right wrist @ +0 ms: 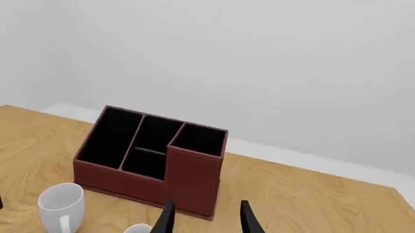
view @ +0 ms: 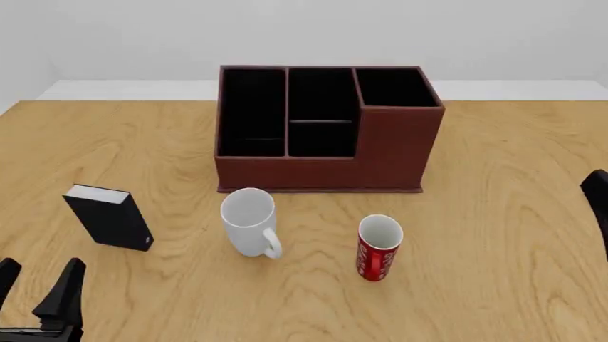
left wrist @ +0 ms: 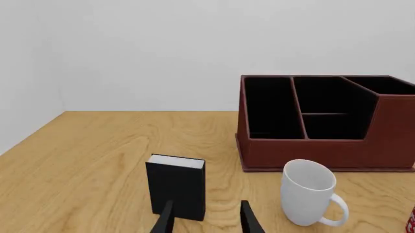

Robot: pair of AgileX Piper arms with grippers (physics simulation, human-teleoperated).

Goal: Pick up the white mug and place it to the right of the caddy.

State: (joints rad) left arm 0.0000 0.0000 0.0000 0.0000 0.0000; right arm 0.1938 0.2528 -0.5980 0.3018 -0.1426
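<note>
The white mug (view: 249,221) stands upright on the table just in front of the caddy (view: 328,153), its handle turned toward the near side. The left wrist view shows the mug (left wrist: 308,191) before the caddy (left wrist: 324,145); the right wrist view shows the mug (right wrist: 61,204) beside the caddy (right wrist: 188,179). My left gripper (view: 36,285) hangs open at the near left corner, well away from the mug, with nothing between its fingers (left wrist: 207,206). My right gripper (view: 599,196) is at the right edge, open and empty (right wrist: 207,206), far from the mug.
A red mug (view: 379,247) with white lettering stands right of the white mug. A small upright black box (view: 111,217) with a white top stands at the left, straight ahead of my left gripper. Bare wooden table (view: 503,178) lies right of the caddy.
</note>
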